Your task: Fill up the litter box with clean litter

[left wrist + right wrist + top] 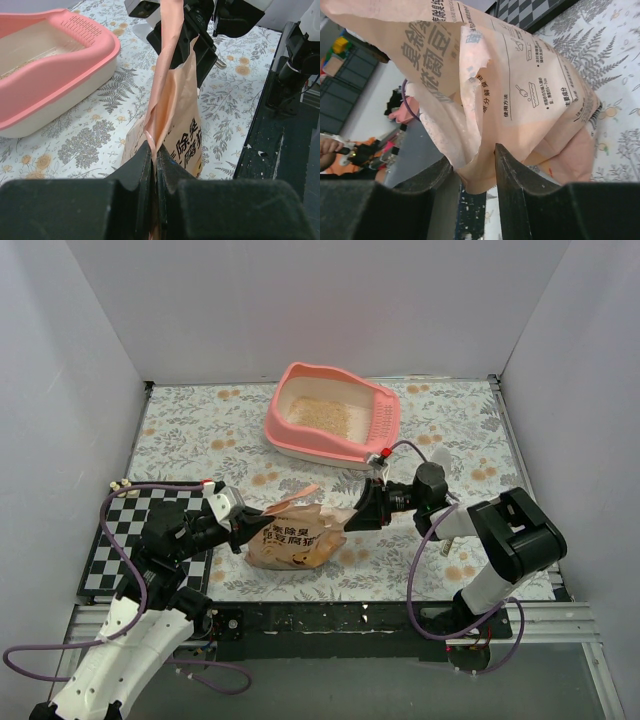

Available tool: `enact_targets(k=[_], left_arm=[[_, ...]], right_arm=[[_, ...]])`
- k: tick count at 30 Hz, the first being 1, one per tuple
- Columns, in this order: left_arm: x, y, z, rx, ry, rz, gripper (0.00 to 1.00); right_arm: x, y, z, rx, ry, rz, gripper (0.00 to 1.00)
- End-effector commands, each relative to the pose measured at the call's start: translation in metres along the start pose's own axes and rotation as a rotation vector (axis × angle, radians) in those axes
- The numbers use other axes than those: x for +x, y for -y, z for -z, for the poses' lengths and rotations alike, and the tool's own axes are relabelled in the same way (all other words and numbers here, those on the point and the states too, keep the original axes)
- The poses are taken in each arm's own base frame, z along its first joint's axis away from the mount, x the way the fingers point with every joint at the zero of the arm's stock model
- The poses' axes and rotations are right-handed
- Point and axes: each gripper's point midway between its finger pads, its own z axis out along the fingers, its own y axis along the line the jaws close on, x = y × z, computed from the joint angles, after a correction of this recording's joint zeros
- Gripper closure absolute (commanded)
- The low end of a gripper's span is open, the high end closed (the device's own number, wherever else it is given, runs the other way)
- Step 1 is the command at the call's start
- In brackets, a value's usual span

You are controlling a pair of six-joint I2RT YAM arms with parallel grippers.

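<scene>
Left pincer (154, 151): nearly closed, clamping a thin edge of the bag (295, 540) between its fingers (132, 170).
Right pincer (472, 156): jaws partly apart, one finger on each side of the torn corner of the bag's mouth; I cannot tell whether they are pinching it.
Bag: orange-tan plastic with dark printed characters. Its body rests on the counter (200, 430) between the two pincers, and its top edge is stretched from the left pincer to the right one. The ragged mouth faces the right wrist camera.
Mat (120, 530): black-and-white checkered, at the near left corner under the left arm.
Counter: covered with a floral cloth and walled in white on three sides.
Litter box (330, 375): pink tray with a cream-white base, towards the far side of the counter near its middle, well apart from the bag, with bare cloth between them.
Litter (320, 412): a thin tan layer of granules on the floor of the box; the pale base shows around it.
</scene>
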Motion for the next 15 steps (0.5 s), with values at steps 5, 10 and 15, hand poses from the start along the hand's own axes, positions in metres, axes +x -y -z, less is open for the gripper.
enact_targets(k=[5, 10, 15], left_arm=[[-0.036, -0.001, 0.005, -0.018, 0.116, -0.091, 1.00], [-0.033, -0.002, 0.004, -0.017, 0.109, -0.094, 1.00], [-0.031, -0.003, 0.002, -0.016, 0.099, -0.088, 1.00]], right_arm=[[-0.054, -0.061, -0.017, -0.192, 0.106, 0.551, 0.59], [-0.059, -0.066, -0.020, -0.207, 0.105, 0.578, 0.58], [-0.060, -0.066, -0.024, -0.222, 0.094, 0.566, 0.58]])
